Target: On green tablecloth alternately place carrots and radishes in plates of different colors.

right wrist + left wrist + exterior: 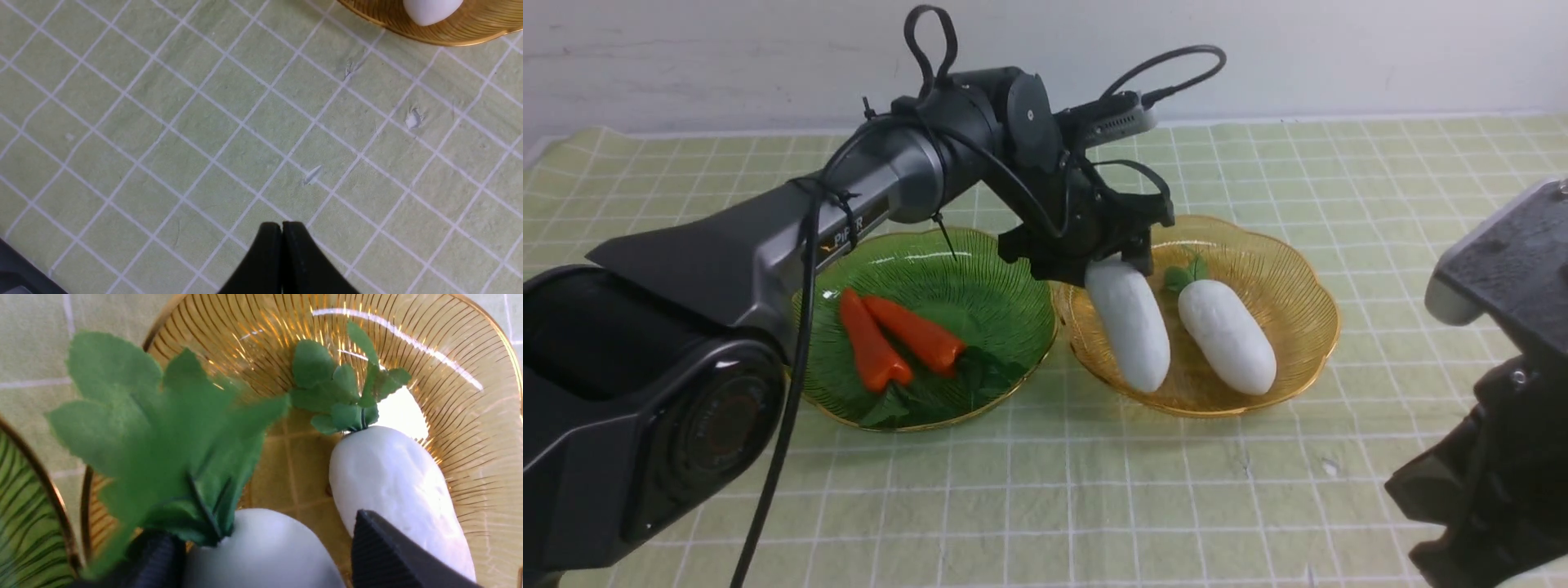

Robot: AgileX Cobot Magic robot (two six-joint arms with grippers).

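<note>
Step in hand: release of the last radish (1131, 327) into amber plate (1311, 359). Left fingers (388, 559) apart, straddling its leaf end. It lies just beside the other radish (1227, 336). Both carrots (874, 347) in green plate (988, 261). Right fingers (265, 257) together over bare cloth (163, 122). Next, probably: lift straight up. Both plate rims close by; open cloth nearer the robot.

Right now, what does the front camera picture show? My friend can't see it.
The left gripper straddles the far end of one white radish lying in the amber plate beside a second radish. Two carrots lie in the green plate on a green checked tablecloth.
</note>
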